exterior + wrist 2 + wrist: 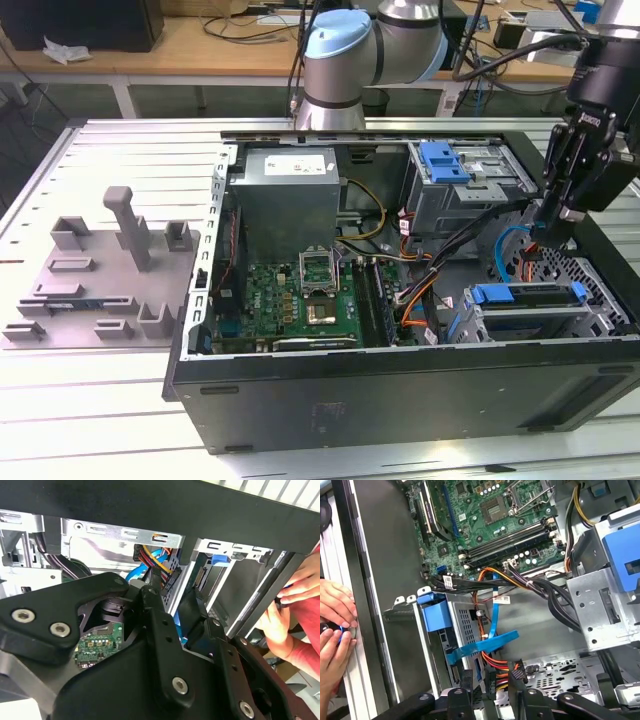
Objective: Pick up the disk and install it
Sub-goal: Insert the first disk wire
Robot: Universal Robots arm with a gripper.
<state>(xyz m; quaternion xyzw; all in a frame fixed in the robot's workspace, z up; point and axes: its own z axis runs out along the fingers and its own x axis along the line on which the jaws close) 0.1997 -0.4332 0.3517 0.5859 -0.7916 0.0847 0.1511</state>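
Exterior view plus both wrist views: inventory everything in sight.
computer case: one, black, open, on table
table: one, white, slatted
fixture: one, grey, exterior view's left
motherboard: one, green, inside the case
power supply: one, grey, beside the motherboard
disk: one, blue-framed, in the cage under the gripper
cables: several, black, orange, blue, inside the case
hands: two, at the case's outer wall
arm: one, silver and blue
gripper: one, black, closed on something, above the disk

Exterior view high, overlooking computer case (400, 400) — wrist views close inside
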